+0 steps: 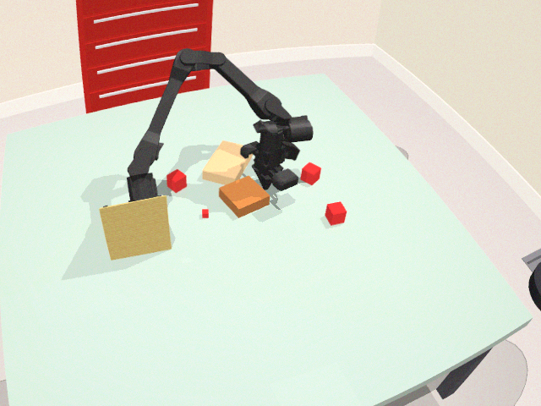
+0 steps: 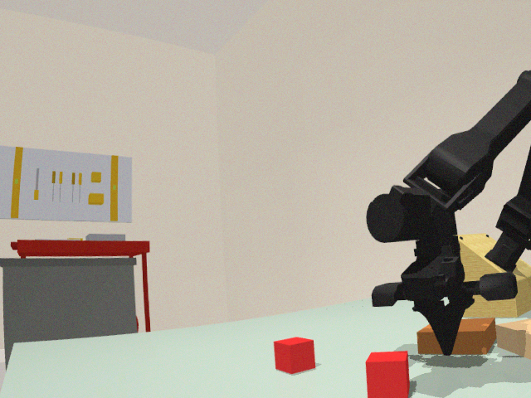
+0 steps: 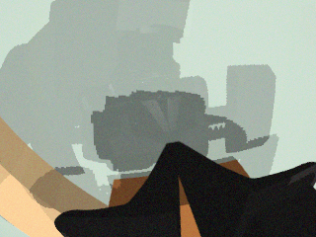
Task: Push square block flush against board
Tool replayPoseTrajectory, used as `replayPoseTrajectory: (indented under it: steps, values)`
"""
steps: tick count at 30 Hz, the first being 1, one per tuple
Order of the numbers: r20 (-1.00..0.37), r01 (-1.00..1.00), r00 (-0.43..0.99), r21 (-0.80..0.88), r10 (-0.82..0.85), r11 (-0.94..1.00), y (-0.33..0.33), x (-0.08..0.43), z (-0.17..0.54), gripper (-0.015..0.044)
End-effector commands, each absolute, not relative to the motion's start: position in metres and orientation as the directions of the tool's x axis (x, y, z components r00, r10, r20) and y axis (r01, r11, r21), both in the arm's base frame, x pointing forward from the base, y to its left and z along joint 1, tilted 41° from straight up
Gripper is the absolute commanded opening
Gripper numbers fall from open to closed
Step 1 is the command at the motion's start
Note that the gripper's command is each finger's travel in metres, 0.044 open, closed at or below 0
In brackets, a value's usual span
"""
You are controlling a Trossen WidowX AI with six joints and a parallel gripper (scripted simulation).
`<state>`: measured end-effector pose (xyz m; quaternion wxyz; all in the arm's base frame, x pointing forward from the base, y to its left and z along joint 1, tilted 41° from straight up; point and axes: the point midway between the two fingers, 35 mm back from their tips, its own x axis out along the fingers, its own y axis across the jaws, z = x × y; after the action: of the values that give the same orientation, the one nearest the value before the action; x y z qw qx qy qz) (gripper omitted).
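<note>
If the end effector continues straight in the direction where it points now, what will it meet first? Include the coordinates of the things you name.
Most likely the table top (image 1: 262, 305) (image 2: 214, 364) (image 3: 276, 30), right beside the orange block (image 1: 242, 194) (image 2: 478, 338) (image 3: 123, 190). The end effector (image 1: 267, 185) (image 2: 446, 351) (image 3: 173, 148) points down; how close its tips are is unclear, and it might graze the block.
</note>
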<state>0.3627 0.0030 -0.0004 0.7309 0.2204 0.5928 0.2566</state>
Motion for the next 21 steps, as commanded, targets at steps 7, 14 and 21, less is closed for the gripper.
replayPoseTrajectory:
  steps: [7,14,21]
  values:
    - [-0.751,-0.107,0.178,0.627,0.636,0.771,0.002,0.358,-0.004,0.0]
    - [-0.751,-0.107,0.177,0.627,0.636,0.771,0.002,0.349,-0.006,0.0]
    - [-0.752,-0.106,0.177,0.627,0.635,0.772,0.002,0.34,-0.008,0.0]
